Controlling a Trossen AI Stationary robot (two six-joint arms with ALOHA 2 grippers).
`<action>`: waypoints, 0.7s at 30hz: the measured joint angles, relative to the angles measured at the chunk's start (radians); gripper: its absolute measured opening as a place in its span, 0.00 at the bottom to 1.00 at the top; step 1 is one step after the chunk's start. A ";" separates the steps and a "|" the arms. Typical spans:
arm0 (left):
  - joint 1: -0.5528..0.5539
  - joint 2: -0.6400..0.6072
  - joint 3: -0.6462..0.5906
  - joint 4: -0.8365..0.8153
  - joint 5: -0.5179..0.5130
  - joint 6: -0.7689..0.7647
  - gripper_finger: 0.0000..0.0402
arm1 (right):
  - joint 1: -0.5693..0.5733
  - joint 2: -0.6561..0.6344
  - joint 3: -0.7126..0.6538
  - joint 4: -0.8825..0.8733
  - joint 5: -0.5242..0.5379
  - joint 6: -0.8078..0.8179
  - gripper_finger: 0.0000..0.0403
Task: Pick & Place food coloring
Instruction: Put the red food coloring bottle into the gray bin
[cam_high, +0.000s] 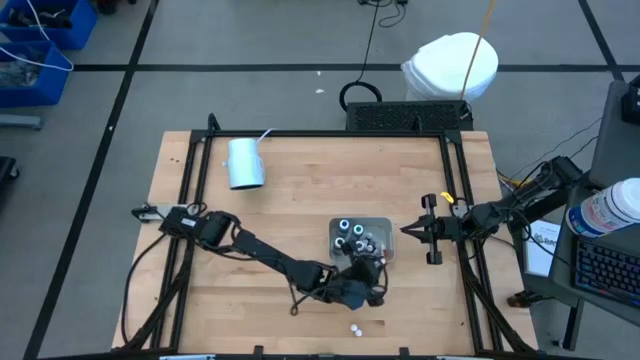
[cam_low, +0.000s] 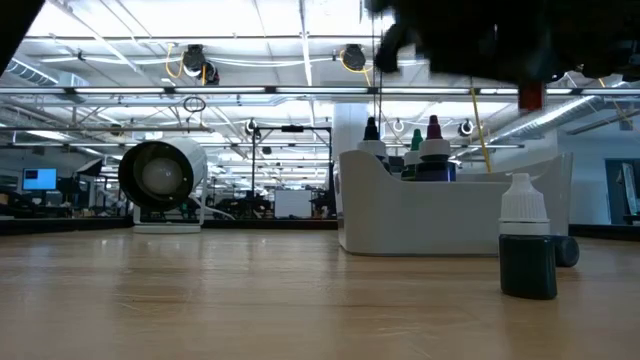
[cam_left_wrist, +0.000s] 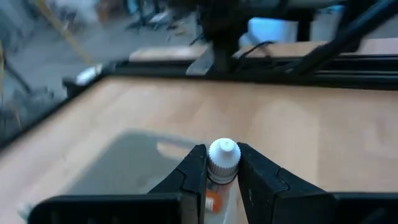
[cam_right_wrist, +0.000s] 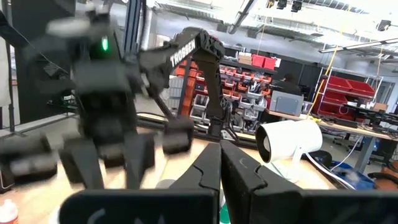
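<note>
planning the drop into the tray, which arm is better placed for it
Left. Its pincer is shut on a white-capped bottle right beside the tray. The right pincer is shut and empty, waiting at the tray's other side.

A robotics lab or workshop: red parts bins (cam_right_wrist: 261, 62) behind the wooden surface (cam_high: 300, 210) (beneath ceiling strip lights (cam_low: 300, 40)).
</note>
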 joint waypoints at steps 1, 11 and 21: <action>-0.006 -0.021 0.000 -0.003 0.001 0.051 0.17 | 0.000 0.000 0.000 -0.001 0.000 0.000 0.00; 0.072 -0.281 0.002 -0.304 0.480 0.414 0.17 | 0.000 0.000 0.000 -0.003 -0.003 0.021 0.00; 0.290 -0.239 0.001 -0.346 1.034 0.466 0.17 | 0.000 0.000 0.000 0.067 0.000 0.021 0.00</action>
